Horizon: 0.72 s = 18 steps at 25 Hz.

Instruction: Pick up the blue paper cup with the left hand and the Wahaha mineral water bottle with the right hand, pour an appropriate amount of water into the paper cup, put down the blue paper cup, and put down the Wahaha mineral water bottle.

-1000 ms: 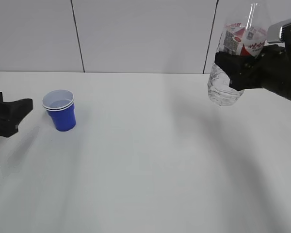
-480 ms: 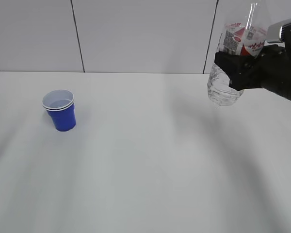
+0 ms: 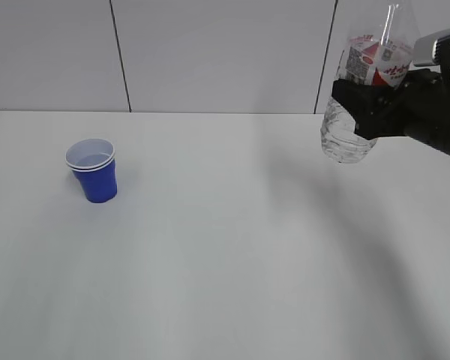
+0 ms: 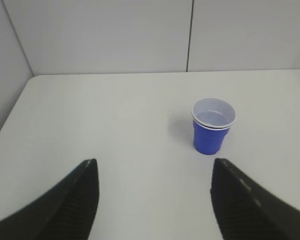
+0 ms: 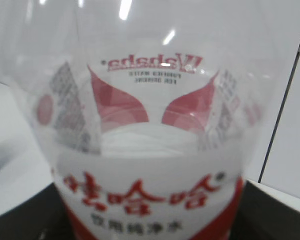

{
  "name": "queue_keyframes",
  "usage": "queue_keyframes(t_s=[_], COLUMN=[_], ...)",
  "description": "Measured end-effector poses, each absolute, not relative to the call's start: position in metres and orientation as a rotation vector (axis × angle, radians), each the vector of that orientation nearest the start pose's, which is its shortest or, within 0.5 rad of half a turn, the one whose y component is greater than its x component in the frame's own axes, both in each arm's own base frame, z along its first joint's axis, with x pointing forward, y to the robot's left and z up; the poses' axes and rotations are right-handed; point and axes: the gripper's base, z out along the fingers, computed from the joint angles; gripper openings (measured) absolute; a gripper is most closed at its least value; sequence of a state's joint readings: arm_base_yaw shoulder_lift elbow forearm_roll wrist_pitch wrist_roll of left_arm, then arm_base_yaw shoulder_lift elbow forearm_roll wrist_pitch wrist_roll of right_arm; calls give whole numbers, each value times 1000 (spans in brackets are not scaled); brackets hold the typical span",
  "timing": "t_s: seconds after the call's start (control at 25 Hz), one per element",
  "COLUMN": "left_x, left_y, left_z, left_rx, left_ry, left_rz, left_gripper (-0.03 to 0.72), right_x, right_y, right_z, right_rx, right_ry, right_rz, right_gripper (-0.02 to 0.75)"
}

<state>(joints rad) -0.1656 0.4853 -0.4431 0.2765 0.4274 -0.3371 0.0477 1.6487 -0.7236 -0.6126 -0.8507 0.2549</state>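
Two things matter on the wide white table [image 3: 232, 247]: the bottle up at the right and the cup down at the left, well apart from each other.

Largest is the right hand [image 3: 360, 112], a black arm reaching in from the right edge of the exterior view. Its jaws are clamped on the Wahaha mineral water bottle [image 3: 364, 82], held upright and clear of the table, with the ribbed base hanging below the gripper and the red-and-white label above it. The right wrist view is filled by that label at close range. How much water is inside I cannot tell.

Next, the left hand [image 4: 152, 197] shows only in its own wrist view: two dark fingers [image 4: 80, 200] standing wide apart, holding nothing, on the near side of the cup and not touching it.

Smallest, the blue paper cup [image 3: 92, 169] stands upright on the table at the far left, alone; whether it holds water is unclear.

By my reading, the cup is set down, and putting the bottle down is the next step. That calls for lowering the bottle straight, base flat on the table, before the grip lets go.
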Motion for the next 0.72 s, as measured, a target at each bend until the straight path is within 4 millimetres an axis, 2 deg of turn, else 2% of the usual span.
queue_keyframes(t_s=[0.16, 0.28, 0.48, 0.72], left_x=[80, 64, 46, 25], left_y=[1, 4, 5, -1], left_z=[305, 310, 301, 295], left_rx=[-26, -4, 18, 51], left_ry=[1939, 1999, 2138, 2177], left_rz=[-19, 16, 9, -117], left_gripper=[498, 493, 490, 490], right_x=[324, 324, 324, 324], right_y=[55, 55, 55, 55], right_z=[223, 223, 223, 223], right_rx=[-519, -519, -519, -519], right_ry=[1573, 1573, 1571, 1569], right_rz=[270, 270, 271, 272], right_gripper=[431, 431, 431, 431])
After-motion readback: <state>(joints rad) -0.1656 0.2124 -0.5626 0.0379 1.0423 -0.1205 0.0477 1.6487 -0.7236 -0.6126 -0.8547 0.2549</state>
